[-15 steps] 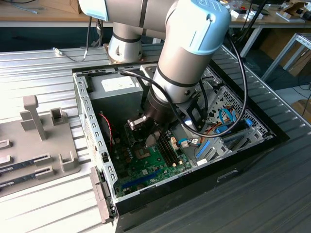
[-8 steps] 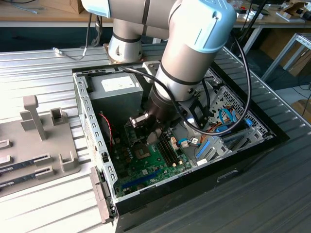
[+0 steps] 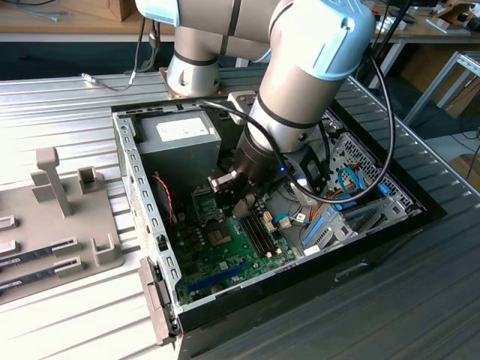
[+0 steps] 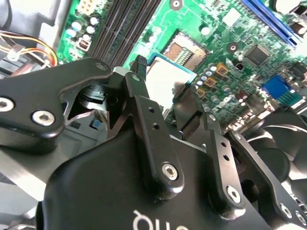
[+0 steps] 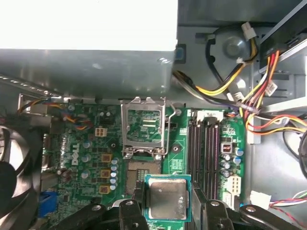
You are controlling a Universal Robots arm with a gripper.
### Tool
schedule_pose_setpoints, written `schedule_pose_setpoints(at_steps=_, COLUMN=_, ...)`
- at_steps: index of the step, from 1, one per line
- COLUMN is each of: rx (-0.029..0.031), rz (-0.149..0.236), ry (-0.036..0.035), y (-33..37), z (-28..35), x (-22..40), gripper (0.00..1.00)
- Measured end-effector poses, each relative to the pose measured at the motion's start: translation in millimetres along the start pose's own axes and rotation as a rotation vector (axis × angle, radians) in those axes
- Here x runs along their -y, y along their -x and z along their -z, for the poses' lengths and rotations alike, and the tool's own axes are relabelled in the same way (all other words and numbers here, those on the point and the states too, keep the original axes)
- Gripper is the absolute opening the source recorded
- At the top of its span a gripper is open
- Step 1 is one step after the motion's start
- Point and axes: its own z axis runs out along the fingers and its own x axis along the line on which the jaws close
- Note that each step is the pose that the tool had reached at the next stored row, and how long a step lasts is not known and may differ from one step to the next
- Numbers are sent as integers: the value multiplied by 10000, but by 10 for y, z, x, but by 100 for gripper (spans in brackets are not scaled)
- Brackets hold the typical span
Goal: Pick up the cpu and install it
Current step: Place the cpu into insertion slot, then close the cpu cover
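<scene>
Gripper (image 5: 167, 211) low inside the open computer case (image 3: 150, 225), jaws clenched on the cpu (image 5: 167, 198) by two opposite edges, chip held flat between them just above the green motherboard (image 5: 91, 158), open socket (image 5: 143, 127) at its 12 o'clock in the first wrist view

White logo print on motherboard (image 5: 75, 155); cut-off white lettering on claw (image 4: 165, 81) housing.

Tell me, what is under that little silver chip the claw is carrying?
The chip, held in the claw, hangs over the green board. Just past its edge lies the open socket; the board directly beneath is covered.
</scene>
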Motion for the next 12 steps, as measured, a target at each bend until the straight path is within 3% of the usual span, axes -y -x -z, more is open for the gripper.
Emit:
schedule_pose_setpoints(at_steps=5, rx=-12, rz=1, ry=47, y=86, z=3, x=-11, gripper=47)
schedule_pose_setpoints(at_steps=12, rx=-12, rz=0, ry=48, y=89, z=3, x=-11, gripper=47)
